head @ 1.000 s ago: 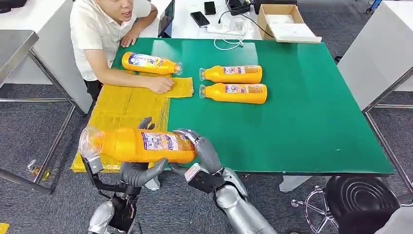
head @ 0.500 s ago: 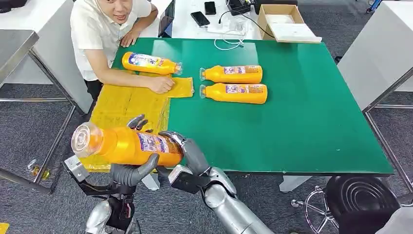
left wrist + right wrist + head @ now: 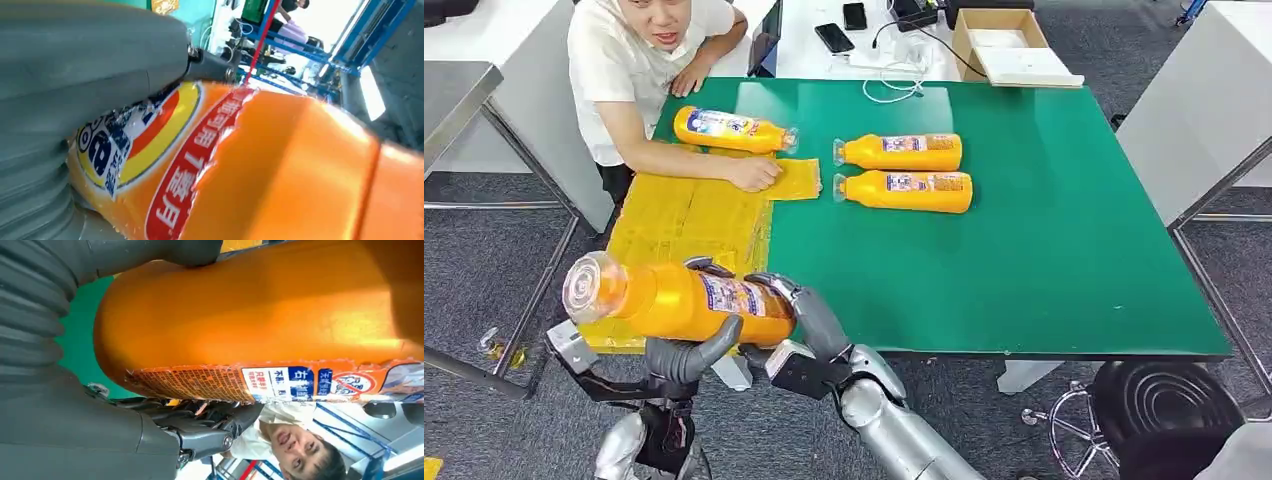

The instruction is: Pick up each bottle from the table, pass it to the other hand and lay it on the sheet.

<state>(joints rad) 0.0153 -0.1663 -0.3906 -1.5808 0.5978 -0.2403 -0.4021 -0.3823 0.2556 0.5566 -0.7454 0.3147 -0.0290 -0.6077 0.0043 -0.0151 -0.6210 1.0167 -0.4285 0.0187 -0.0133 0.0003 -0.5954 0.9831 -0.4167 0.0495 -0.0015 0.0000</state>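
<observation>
Orange bottle point(image 3: 679, 300) gripped by both left hand point(image 3: 686, 352) and right hand point(image 3: 799, 318); right wrist view adds its label text.

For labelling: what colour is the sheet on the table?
Yellow, clearest in the head view: the sheet.

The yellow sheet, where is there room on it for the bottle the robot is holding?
The near half of the sheet is bare, between the person's hand and the held bottle. The far end is crowded: a bottle lies there beside the person's arm.

The held bottle point(image 3: 679, 298) hides most of the left hand's fingers point(image 3: 707, 265).
</observation>
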